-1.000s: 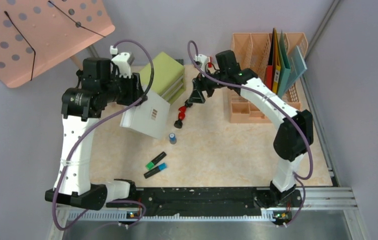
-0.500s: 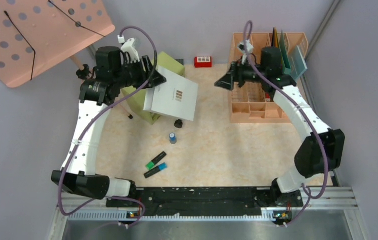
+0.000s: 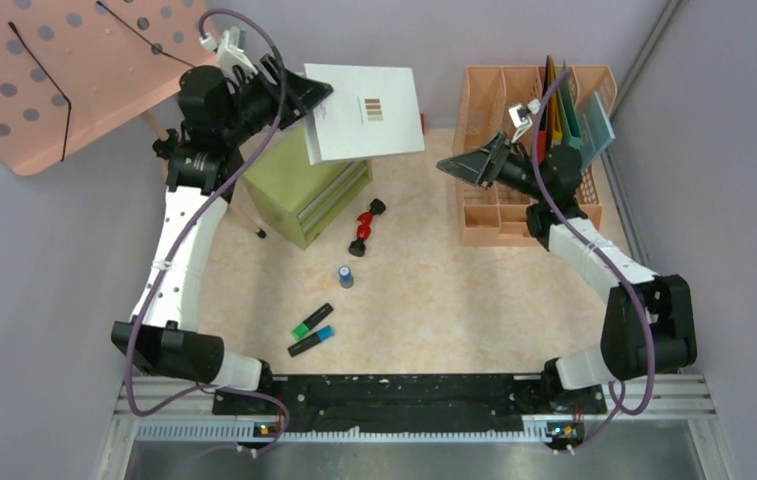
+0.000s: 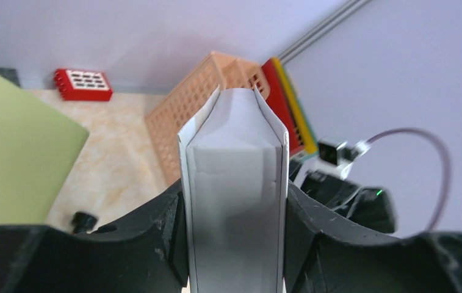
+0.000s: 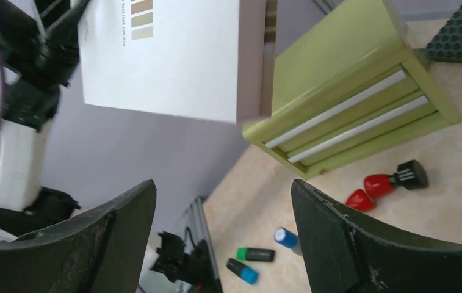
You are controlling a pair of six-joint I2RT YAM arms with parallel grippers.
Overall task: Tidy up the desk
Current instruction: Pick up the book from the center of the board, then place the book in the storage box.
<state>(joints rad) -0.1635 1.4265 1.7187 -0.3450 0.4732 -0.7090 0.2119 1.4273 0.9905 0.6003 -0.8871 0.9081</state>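
The desk (image 3: 434, 300) is a beige marbled top. My left gripper (image 3: 304, 100) is shut on a white box (image 3: 366, 112), holding it high above the green drawer cabinet (image 3: 299, 195). In the left wrist view the white box (image 4: 234, 201) fills the gap between both black fingers (image 4: 149, 244). My right gripper (image 3: 464, 165) hangs open and empty in front of the peach organizer (image 3: 514, 215), facing left. On the desk lie a red tool with a black cap (image 3: 364, 228), a small blue-capped cylinder (image 3: 346, 276), a green highlighter (image 3: 311, 322) and a blue highlighter (image 3: 311, 342).
Coloured folders (image 3: 554, 100) stand in the organizer's back slots. A peach perforated board (image 3: 64, 70) leans at the back left. A red block (image 4: 83, 84) sits by the back wall. Grey walls close the sides, and a black front rail (image 3: 404, 390) runs along the near edge.
My left arm has raised the white box further, to high above the cabinet. My right arm has drawn back from the red tool to the organizer.
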